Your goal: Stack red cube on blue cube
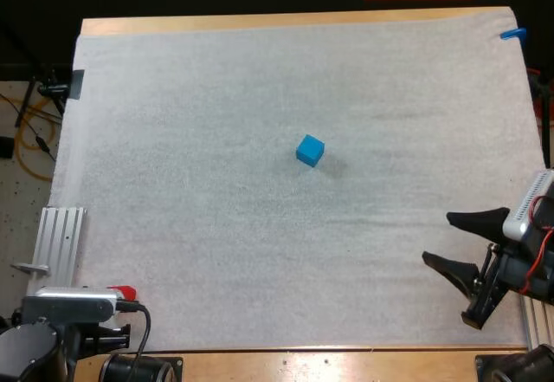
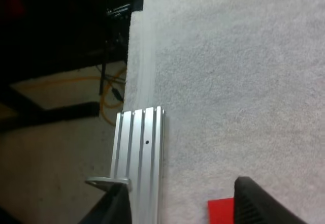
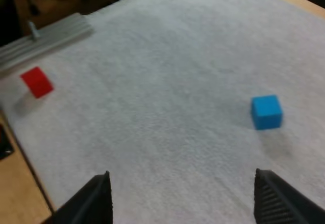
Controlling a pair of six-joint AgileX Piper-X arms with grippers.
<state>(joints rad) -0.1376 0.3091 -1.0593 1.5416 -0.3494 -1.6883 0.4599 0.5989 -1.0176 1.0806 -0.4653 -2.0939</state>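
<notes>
The red cube (image 1: 126, 293) is half hidden under my left arm (image 1: 74, 306) at the mat's (image 1: 216, 96) near-left corner, well below my left tool's (image 2: 182, 188) spread fingers (image 2: 254, 203). The blue cube (image 1: 310, 150) sits mid-mat; my right tool (image 1: 450, 242) is released, clear of both.

No readable text, labels, brand marks or numbers anywhere: cubes, mat, desk and metal rail all look plain and unmarked.

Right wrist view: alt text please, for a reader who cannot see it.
The right gripper hangs open and empty over a white mat. A blue cube sits on the mat, and a red cube lies far from it, near a metal rail at the mat's edge.
</notes>
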